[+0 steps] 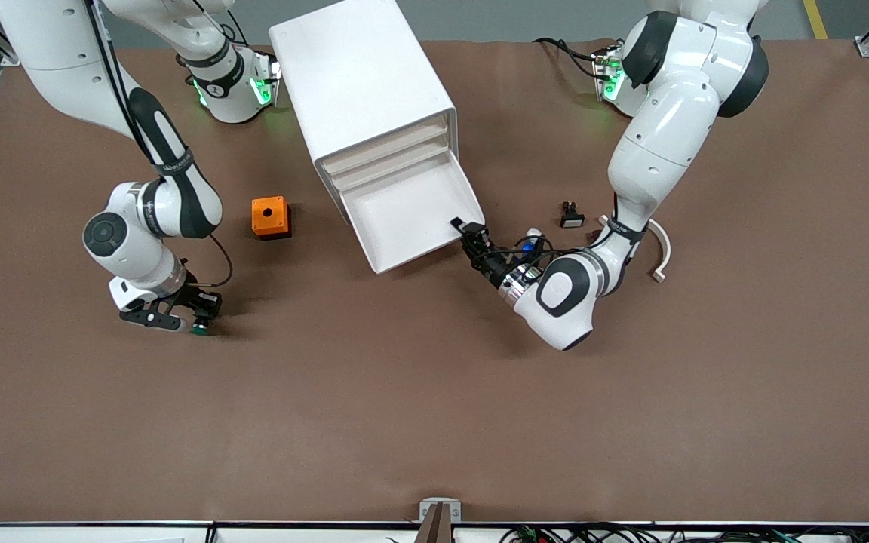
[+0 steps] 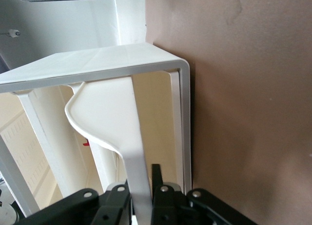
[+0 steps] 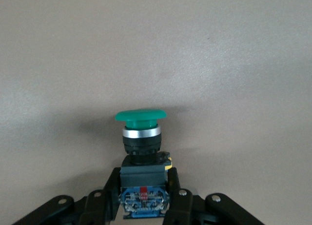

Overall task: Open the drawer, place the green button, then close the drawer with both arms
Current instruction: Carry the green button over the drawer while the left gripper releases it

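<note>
The brown table (image 1: 434,392) is the biggest thing here. A white cabinet (image 1: 363,83) lies on it, up near the robots' bases. It has drawers, and the lowest drawer (image 1: 412,215) is pulled out toward the front camera. Inside, the drawer looks bare and white.

2 white arms reach over the table. The left arm (image 1: 653,158) bends down to the drawer's front corner at the left arm's end. The left gripper (image 1: 459,225) is at that corner. In the left wrist view its fingers (image 2: 157,178) sit close together, pinching the thin front wall of the drawer (image 2: 134,152).

The right arm (image 1: 151,219) reaches down low toward the right arm's end of the table. The right gripper (image 1: 197,320) is down at the table top there. Its fingers (image 3: 173,186) are closed on the black body of the button (image 3: 141,137). The green cap points away from the gripper.

An orange box (image 1: 271,217) with a hole sits between the right arm and the drawer. A small black part (image 1: 572,215) with a white face lies beside the left arm. A curved cream piece (image 1: 661,253) lies just past that arm.
</note>
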Action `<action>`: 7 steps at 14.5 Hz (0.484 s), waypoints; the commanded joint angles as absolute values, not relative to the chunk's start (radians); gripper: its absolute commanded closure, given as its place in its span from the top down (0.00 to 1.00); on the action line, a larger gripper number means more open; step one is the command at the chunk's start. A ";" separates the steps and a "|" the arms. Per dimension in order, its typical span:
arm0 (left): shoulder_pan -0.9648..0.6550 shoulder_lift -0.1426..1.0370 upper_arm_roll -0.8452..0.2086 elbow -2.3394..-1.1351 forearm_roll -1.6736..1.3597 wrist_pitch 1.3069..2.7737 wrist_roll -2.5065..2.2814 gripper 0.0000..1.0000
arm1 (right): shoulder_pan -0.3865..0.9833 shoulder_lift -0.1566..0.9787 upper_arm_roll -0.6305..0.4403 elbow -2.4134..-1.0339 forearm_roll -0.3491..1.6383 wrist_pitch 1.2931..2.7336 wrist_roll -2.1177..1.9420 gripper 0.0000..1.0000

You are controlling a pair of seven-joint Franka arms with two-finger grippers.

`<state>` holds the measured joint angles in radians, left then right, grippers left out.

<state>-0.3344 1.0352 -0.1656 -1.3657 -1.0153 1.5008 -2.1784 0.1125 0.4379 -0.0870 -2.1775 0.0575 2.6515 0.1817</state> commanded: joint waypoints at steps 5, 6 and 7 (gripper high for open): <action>-0.304 0.980 -0.167 -1.367 -1.022 1.494 -2.126 1.00 | 0.237 0.194 -0.080 -2.071 0.069 2.211 0.481 0.00; -0.301 0.980 -0.161 -1.355 -1.022 1.468 -2.099 1.00 | 0.271 0.166 -0.080 -2.057 0.074 2.163 0.536 0.00; -0.285 0.982 -0.161 -1.330 -1.016 1.433 -2.073 1.00 | 0.311 0.146 -0.080 -2.040 0.087 2.125 0.599 0.00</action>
<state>-0.3062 1.0045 -0.1655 -1.3461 -1.0152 1.4827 -2.1184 0.2424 0.2109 -0.0739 -2.0418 0.0642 2.1897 0.4891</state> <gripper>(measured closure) 0.137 0.586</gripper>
